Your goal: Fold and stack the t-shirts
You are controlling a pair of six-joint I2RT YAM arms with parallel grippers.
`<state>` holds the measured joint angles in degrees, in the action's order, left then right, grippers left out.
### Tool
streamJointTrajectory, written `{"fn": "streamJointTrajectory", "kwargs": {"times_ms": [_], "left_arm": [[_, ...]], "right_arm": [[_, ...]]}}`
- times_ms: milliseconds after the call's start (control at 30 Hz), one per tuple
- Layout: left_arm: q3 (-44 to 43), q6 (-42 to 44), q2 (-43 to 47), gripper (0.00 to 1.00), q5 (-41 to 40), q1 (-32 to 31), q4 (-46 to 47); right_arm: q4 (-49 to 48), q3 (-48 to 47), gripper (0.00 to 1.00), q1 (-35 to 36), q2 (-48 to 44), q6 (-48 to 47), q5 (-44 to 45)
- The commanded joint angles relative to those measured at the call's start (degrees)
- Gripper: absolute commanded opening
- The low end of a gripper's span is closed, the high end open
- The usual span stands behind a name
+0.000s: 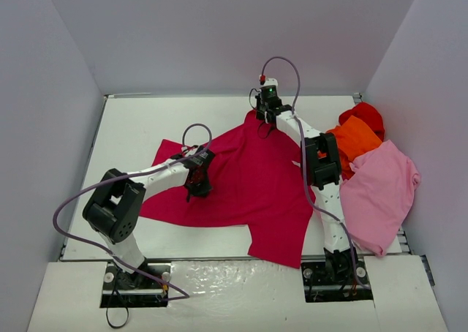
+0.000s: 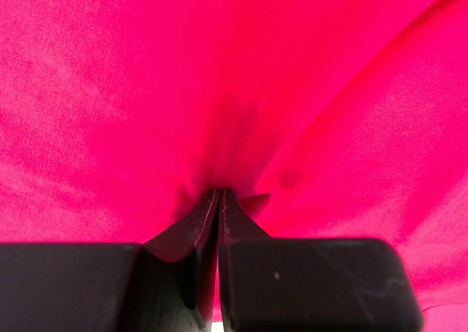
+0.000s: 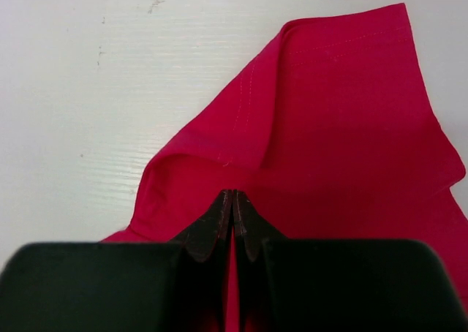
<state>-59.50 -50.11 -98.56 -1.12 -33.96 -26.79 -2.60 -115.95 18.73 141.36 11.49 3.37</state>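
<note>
Four t-shirts (image 1: 248,178), two arms (image 1: 157,175), one table (image 1: 131,127)

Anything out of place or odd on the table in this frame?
Nothing damaged. The crimson shirt lies askew, its near corner apparently draping over the table edge; the orange shirt, bright red shirt and light pink shirt are heaped at right.

The top camera looks down from above and behind the arm bases over the whole surface (image 1: 131,127). The left wrist camera faces past the left claw (image 2: 219,200), so near the crimson shirt (image 1: 248,178) that cloth fills it. The right wrist camera, past the right claw (image 3: 232,200), shares shirt and surface.
</note>
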Motion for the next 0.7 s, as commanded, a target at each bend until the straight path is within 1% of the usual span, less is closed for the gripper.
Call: {"fn": "streamJointTrajectory", "kwargs": {"times_ms": [0, 200, 267, 433, 533, 567, 600, 667], "left_arm": [[2.54, -0.48, -4.81, 0.00, 0.99, -1.51, -1.69], [2.72, -0.34, -5.68, 0.00, 0.76, -1.55, -2.04], [2.30, -0.06, -6.19, 0.00, 0.50, -1.59, -2.14], [0.75, 0.69, -8.61, 0.00, 0.67, -1.64, -2.73], [-0.16, 0.88, -9.78, 0.00, 0.69, -1.64, -2.66], [-0.28, 0.89, -9.91, 0.00, 0.73, -1.64, -2.60], [-0.35, 0.86, -10.08, 0.00, 0.77, -1.64, -2.52], [-0.40, 0.76, -10.51, 0.00, 0.72, -1.64, -2.30]], "right_arm": [[-0.53, -4.94, 0.00, -0.55, 0.47, 1.13, -1.51], [1.19, -11.77, 0.00, -1.86, 6.73, 2.93, -2.78], [1.38, -14.45, 0.00, -2.50, 8.33, 3.90, -4.86], [0.97, -17.15, 0.00, -3.00, 10.84, 4.11, -5.34], [-5.70, -13.91, 0.00, -2.33, 9.69, 1.31, -3.62], [-9.93, -11.07, 0.00, -1.93, 8.54, 0.16, -3.55], [-15.40, -7.35, 0.00, -1.54, 7.01, -1.16, -3.57], [-29.98, 2.93, 0.00, -0.93, 2.76, -3.14, -4.48]]}}
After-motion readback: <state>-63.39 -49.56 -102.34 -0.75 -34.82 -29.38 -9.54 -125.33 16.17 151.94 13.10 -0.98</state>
